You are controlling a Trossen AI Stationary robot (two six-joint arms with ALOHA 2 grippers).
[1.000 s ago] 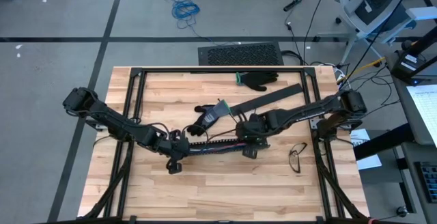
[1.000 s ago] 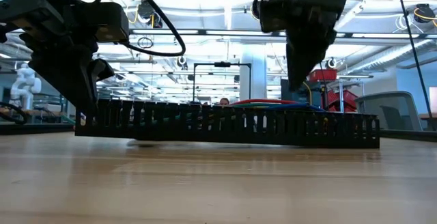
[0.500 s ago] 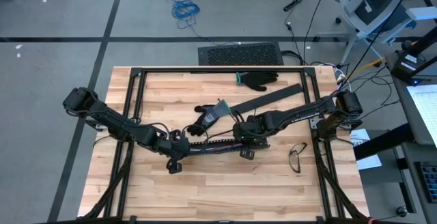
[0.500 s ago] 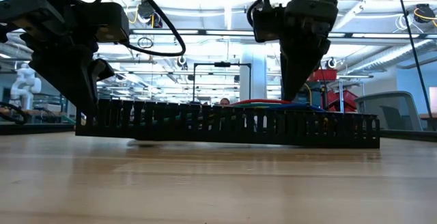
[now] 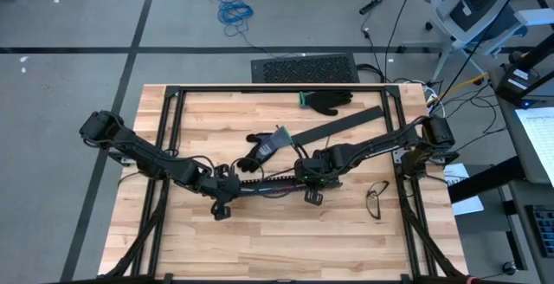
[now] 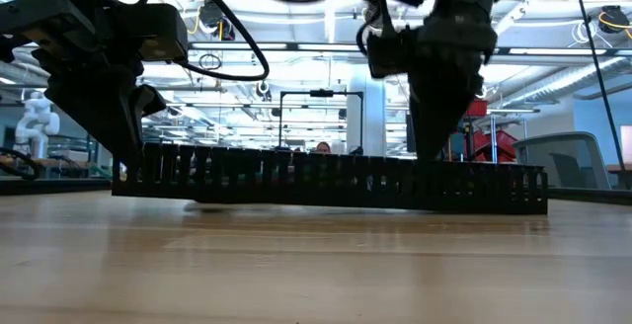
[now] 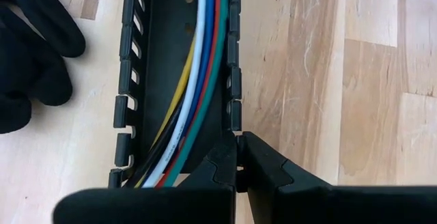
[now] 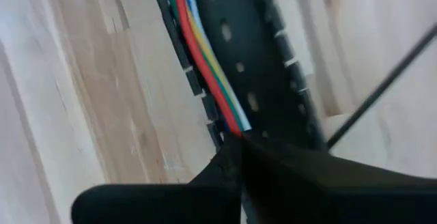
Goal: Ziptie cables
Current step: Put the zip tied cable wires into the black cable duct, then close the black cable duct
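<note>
Left gripper [image 7: 237, 157] was pinched shut on one wall of the slotted channel [image 7: 130, 80]; right gripper [image 8: 235, 142] pressed closed on the cables [image 7: 198, 80] inside it. Light, limp and slippery, they probably wanted gathering mid-channel.

Overhead and table-level cameras plus two close wrist cameras all share the slotted channel [image 5: 273, 184]

In the low view the cables are hidden behind the wall of the black slotted channel [image 6: 336, 181]. In the left wrist view the black glove [image 7: 27, 53] is cut off by the left edge. The right wrist view is blurred, and the cables [image 8: 205, 67] disappear under the dark fingers at the bottom.
</note>
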